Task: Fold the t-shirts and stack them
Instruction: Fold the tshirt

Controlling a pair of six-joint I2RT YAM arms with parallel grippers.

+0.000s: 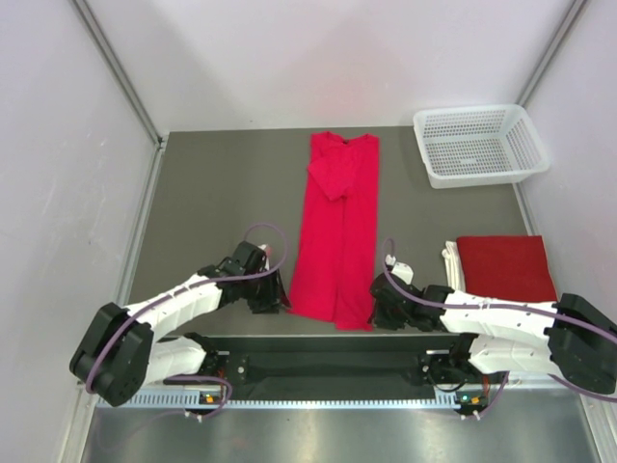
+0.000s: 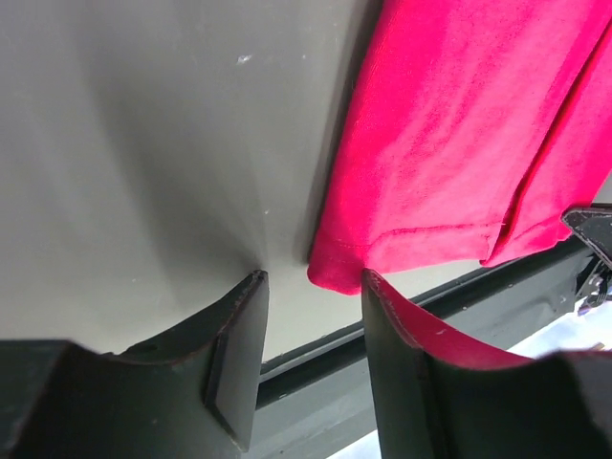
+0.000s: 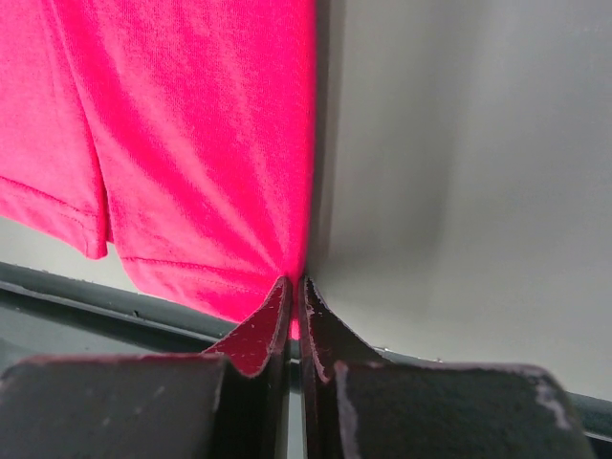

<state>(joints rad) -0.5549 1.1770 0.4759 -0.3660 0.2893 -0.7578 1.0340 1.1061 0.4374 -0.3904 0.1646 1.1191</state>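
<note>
A grey bench (image 1: 212,193) is lying between pale walls. The left fingers (image 2: 239,325) are standing apart, with the near hem corner of the long red t-shirt (image 1: 337,231) sitting between their tips. The right fingers (image 3: 325,335) are clamping together on its opposite edge by the hem. Light and limp, it is probably going to sag, so both near corners are looking like the best hold. A folded t-shirt (image 1: 506,265) is resting beyond the right fingers.

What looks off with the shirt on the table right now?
The strip-folded t-shirt is uneven: it flares wider toward the near hem, where the layers sit staggered. The right claw pinches its edge; the left claw hangs open beside it.
</note>
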